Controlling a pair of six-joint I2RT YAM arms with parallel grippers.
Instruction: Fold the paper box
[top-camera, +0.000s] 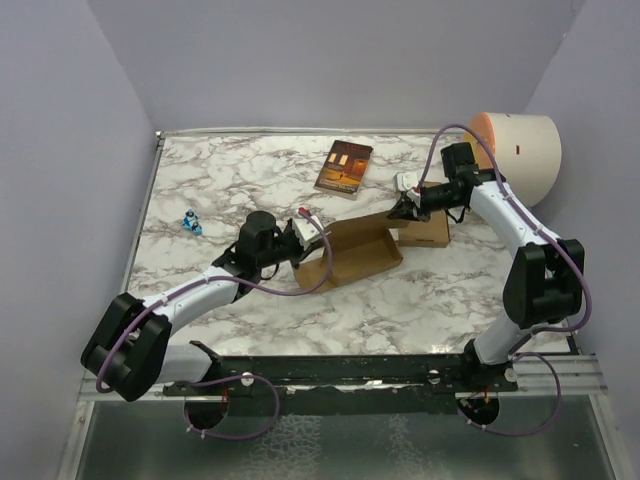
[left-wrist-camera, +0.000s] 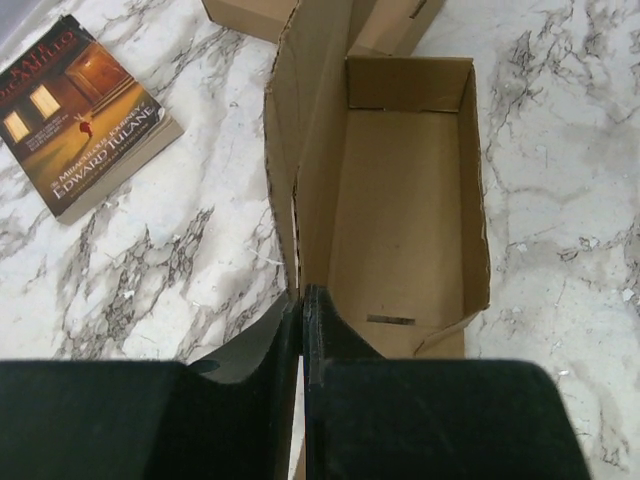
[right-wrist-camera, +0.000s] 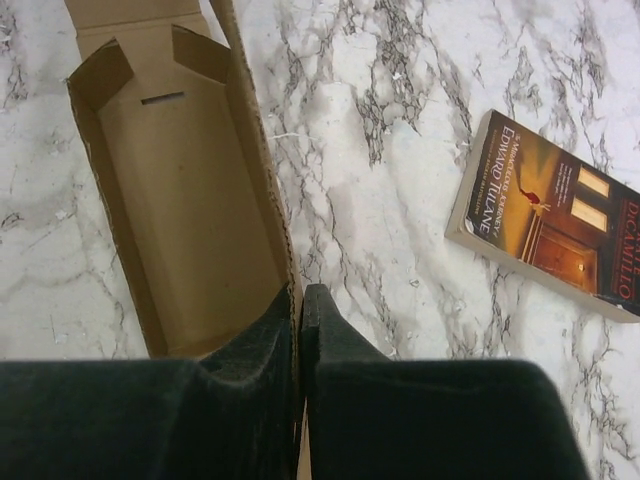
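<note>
Your paper box (left-wrist-camera: 400, 220) is plain matte brown cardboard, half-formed into a long open tray with raised walls, slightly ragged cut edges and a small slit in the floor. Your left fingers (left-wrist-camera: 303, 308) are pinched tight on the top edge of one long wall at its near end. The thin card is sandwiched between the black pads, and the tray floor stretches away just to their right. Your right fingers (right-wrist-camera: 299, 300) are clamped narrow on that same wall from the opposite end. The tray is on their left, with angled corner tabs and the slit at the far end.

From above, both arms reach in low over the white-and-grey marble-pattern counter (top-camera: 220, 180), elbows bent and wrists facing each other along the box. A glossy paperback book (right-wrist-camera: 550, 215) lies flat beyond the right fingers and somewhat to their left. A second brown carton (top-camera: 428, 232) sits near the right fingers, just beyond the box's end; can't tell if it's touching.
</note>
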